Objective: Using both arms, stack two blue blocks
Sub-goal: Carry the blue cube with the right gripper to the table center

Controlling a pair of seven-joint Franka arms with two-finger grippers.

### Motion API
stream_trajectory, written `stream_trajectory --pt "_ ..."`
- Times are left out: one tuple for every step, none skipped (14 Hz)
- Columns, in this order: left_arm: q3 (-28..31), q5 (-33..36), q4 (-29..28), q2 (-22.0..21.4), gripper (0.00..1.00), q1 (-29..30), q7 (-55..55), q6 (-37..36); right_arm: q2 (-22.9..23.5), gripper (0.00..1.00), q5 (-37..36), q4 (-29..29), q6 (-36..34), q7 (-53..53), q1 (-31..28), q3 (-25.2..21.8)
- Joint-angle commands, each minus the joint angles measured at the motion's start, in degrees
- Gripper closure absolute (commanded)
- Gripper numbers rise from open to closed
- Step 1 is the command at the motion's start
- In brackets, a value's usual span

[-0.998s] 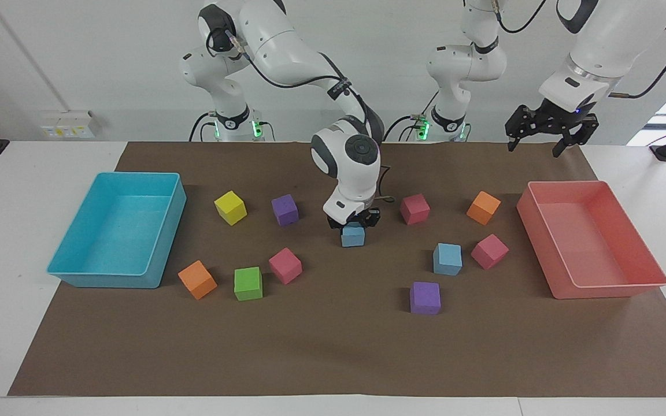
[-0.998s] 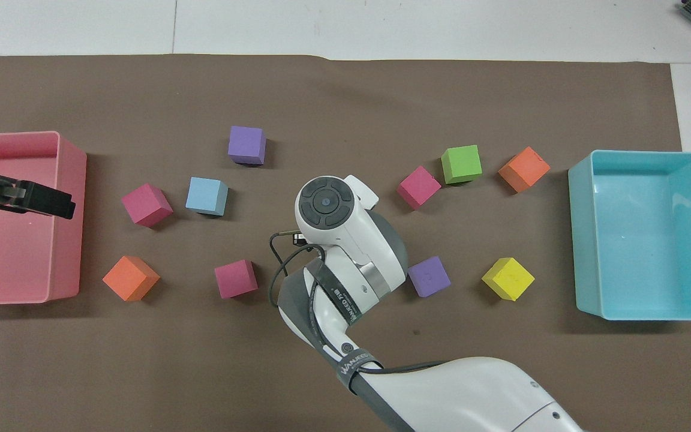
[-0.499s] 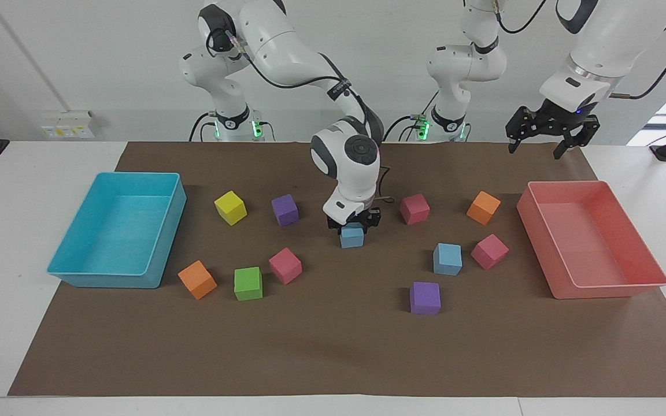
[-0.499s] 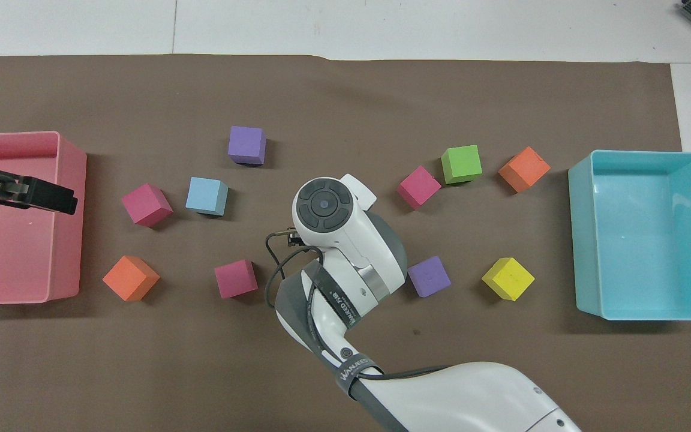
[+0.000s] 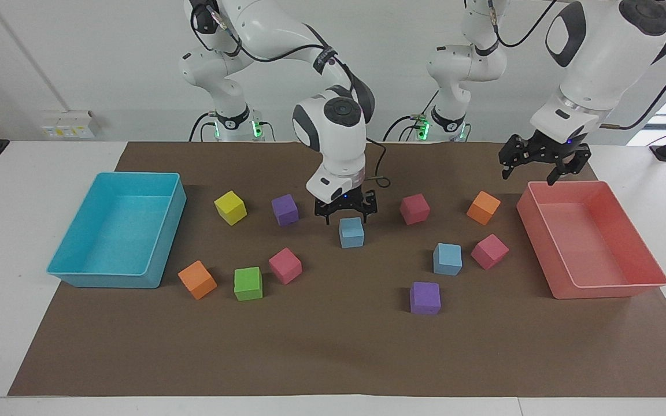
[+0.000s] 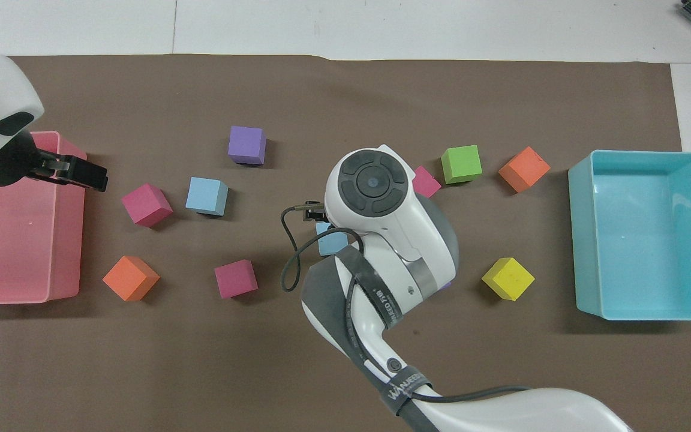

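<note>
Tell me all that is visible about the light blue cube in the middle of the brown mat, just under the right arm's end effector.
The light blue cube is small, matte and foam-like, with sharp edges and plain faces. It sits flat and upright on the brown mat, about midway between the two bins, alone and not stacked. The right end effector hangs just above it with its fingers open, and does not hold it. No other cube touches it. In the overhead view the right arm hides part of it.

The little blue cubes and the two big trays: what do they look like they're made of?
The blue cubes look like soft matte foam: flat colour, no shine, slightly rounded edges. The turquoise bin and pink bin look like smooth moulded plastic: thin walls, rounded corners, a faint sheen inside. I can't be certain of either from looks alone.
</note>
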Motion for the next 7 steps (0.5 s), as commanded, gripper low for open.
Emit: stream_trajectory --pt "0.61 0.48 -4.20 -0.07 0.00 -2.14 -0.40 4.92 -5.06 0.00 -0.14 -1.58 -3.95 -4.55 -3.71 0.75" --pt "0.44 0.39 -5.52 -0.07 0.00 -2.67 -0.49 6.50 -5.86 0.00 0.39 -1.58 -5.36 -6.57 -5.29 0.84" --pt "0.44 0.48 -7.10 -0.07 0.00 -3.20 -0.57 7.91 -6.56 0.00 0.56 -1.58 -6.68 -8.42 -6.87 0.93" --pt "0.44 0.48 -9.12 0.02 0.00 -3.29 -0.84 9.84 -6.83 0.00 1.87 -1.58 -7.74 -10.09 -8.11 0.93" --pt "0.44 0.39 -11.14 -0.07 0.00 -3.29 -0.92 12.38 -6.92 0.00 4.76 -1.84 -8.09 -11.41 -9.34 0.93" --pt "0.44 0.39 -12.81 0.02 0.00 -3.29 -1.01 14.76 -6.92 0.00 8.00 -2.28 -8.01 -12.64 -10.57 0.84" --pt "0.44 0.39 -14.57 0.02 0.00 -3.38 -1.01 16.69 -6.92 0.00 10.73 -2.89 -8.01 -14.66 -12.23 0.84"
